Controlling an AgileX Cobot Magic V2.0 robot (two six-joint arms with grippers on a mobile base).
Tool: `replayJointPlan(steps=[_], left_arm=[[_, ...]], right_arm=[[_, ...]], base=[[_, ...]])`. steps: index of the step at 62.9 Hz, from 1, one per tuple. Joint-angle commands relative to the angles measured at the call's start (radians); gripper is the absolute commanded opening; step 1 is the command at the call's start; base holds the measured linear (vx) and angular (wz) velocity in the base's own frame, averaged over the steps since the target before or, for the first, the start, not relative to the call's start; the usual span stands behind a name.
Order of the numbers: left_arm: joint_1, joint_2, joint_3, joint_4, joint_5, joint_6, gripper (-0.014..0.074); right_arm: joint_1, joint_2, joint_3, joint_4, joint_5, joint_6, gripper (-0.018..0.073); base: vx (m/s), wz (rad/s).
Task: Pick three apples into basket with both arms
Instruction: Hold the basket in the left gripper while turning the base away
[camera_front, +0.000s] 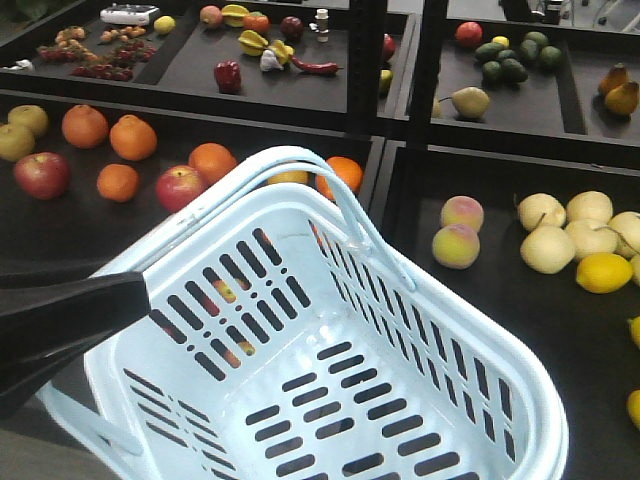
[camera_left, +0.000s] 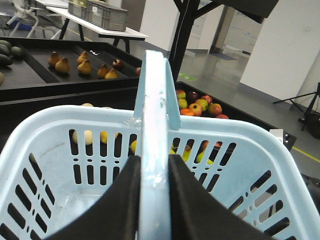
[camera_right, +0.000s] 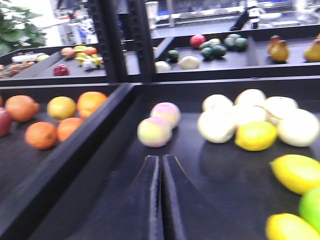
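Now, basket (camera_front: 400, 335) mouth-up, long axis diagonal (left fingers (camera_left: 117, 205) pinch its handle (camera_left: 152, 125))

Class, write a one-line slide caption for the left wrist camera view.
Left gripper clamped on the handle of an empty pale-blue basket, with trays of fruit behind.

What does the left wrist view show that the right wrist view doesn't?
Only left wrist: the left fingers clamped on the handle of the basket. Only right wrist: the right fingers shut together, holding nothing, over a tray with two peaches, pale pears and lemons. Both: the back tray with brown pears and dark green fruit.
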Motion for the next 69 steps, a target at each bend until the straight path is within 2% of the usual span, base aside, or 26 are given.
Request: replayJointPlan(steps=[1, 69], left_arm=[[-0.004, -0.003, -0.03, 0.02, 0.036, -0.003, -0.0006], [-0.004, -0.003, -0.03, 0.02, 0.036, -0.003, -0.0006]], right_arm=[[0.001, -0.012, 0.012, -0.009, -0.075, -0.006, -0.0005], [0.001, -0.012, 0.012, -0.009, -0.075, -0.006, -0.0005]], base=[[-0.1, 0.38], [-0.13, 0.5]])
